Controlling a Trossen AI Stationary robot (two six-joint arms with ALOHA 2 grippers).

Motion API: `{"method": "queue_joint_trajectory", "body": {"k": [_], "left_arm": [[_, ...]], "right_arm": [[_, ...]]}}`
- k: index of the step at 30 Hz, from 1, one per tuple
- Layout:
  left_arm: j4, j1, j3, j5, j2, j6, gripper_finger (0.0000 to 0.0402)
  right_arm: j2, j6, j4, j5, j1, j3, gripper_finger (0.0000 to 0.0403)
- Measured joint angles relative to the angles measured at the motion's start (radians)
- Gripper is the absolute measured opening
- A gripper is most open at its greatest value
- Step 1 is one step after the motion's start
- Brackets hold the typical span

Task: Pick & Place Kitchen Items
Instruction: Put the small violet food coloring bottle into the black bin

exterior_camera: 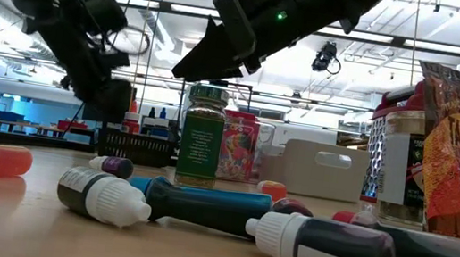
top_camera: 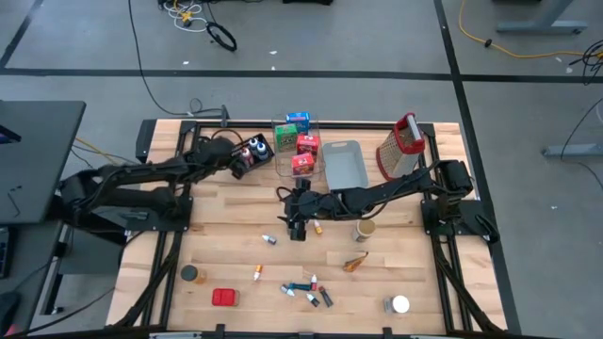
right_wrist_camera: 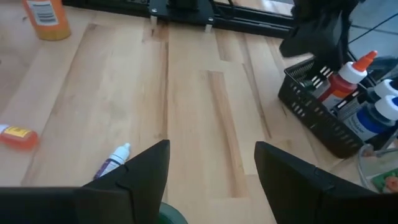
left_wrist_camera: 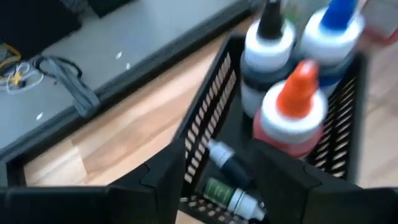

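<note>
Two grippers are mine, and I'll go from the left. My left gripper [top_camera: 247, 158] hangs over the black basket [top_camera: 254, 151] at the table's far side. Its jaws stand apart with nothing between them. Below them, inside the basket, stand upright bottles with black, blue and orange caps [left_wrist_camera: 292, 109], and two small bottles lie on the floor. I judge this a drop just made.

My right gripper [top_camera: 298, 226] hovers mid-table with jaws wide and empty, above a green-lidded jar. A small purple bottle [right_wrist_camera: 112, 162] lies just beside it, an orange one [right_wrist_camera: 17, 135] farther off. More bottles [top_camera: 306, 290], a red box [top_camera: 224, 298] and jars are scattered along the near edge. Next, I think, the left should lift clear of the basket and go toward the purple bottle, while the right moves away from it to the right.
</note>
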Motion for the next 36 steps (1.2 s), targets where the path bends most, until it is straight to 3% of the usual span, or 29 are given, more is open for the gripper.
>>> {"method": "queue_joint_trajectory", "body": {"k": [4,7,9,14,17,22,28,36], "left_arm": [[-0.049,-0.025,0.000,0.009,-0.135,0.002,0.0189],[-0.086,-0.049,0.000,0.079,-0.251,0.002,0.0189],[-0.101,-0.066,0.000,0.173,-0.321,0.005,0.0189],[-0.108,-0.123,0.000,0.530,-0.422,0.044,0.0189],[-0.109,-0.187,0.000,0.653,-0.424,0.025,0.0189],[-0.092,-0.345,0.000,0.666,-0.372,0.024,0.0190],[0.059,-0.527,0.000,0.641,-0.259,0.040,0.0190],[0.234,-0.648,0.001,0.568,-0.034,0.074,0.0190]], "right_arm": [[0.000,0.000,0.002,0.001,0.012,0.000,0.0247],[0.000,0.000,0.003,0.000,0.024,0.000,0.0247],[0.000,0.000,0.004,0.000,0.036,0.000,0.0247],[-0.035,0.000,-0.023,0.008,0.091,0.009,0.0247],[-0.067,0.014,-0.052,0.036,0.126,0.018,0.0247],[-0.095,0.146,-0.189,0.122,0.164,0.018,0.0247],[-0.108,0.347,-0.411,0.114,0.201,0.018,0.0247],[-0.104,0.538,-0.606,0.154,0.200,0.018,0.0247]]}}
